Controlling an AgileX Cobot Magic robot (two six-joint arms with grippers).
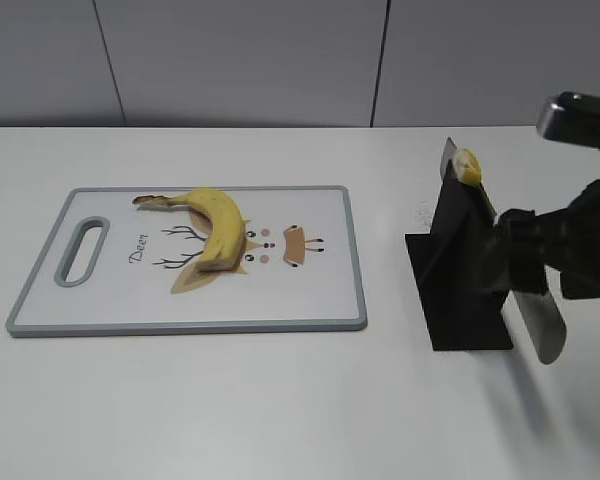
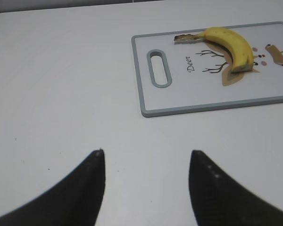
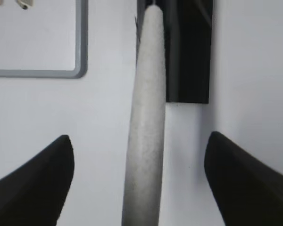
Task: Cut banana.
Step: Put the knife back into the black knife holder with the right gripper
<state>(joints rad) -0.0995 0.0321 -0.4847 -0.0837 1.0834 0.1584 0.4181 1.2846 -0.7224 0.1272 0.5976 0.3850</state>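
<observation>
A yellow banana (image 1: pixel 216 226) lies on the white cutting board (image 1: pixel 320 295), its right end cut flat; it also shows in the left wrist view (image 2: pixel 231 44). The knife leans in a black stand (image 1: pixel 458 300), with its grey handle (image 1: pixel 540 330) pointing down towards the front. A banana slice (image 1: pixel 468 167) sticks to the top of the blade. My right gripper (image 1: pixel 528 262) is open, with the handle (image 3: pixel 146 155) between its fingers (image 3: pixel 139 139) and not touching either one. My left gripper (image 2: pixel 146 153) is open and empty over bare table, left of the board.
The board (image 2: pixel 179 110) has a grey rim, a handle slot (image 2: pixel 160 68) at its left end and a deer drawing. The black stand (image 3: pixel 188 56) sits right of the board's corner (image 3: pixel 78 70). A grey wall runs behind the table.
</observation>
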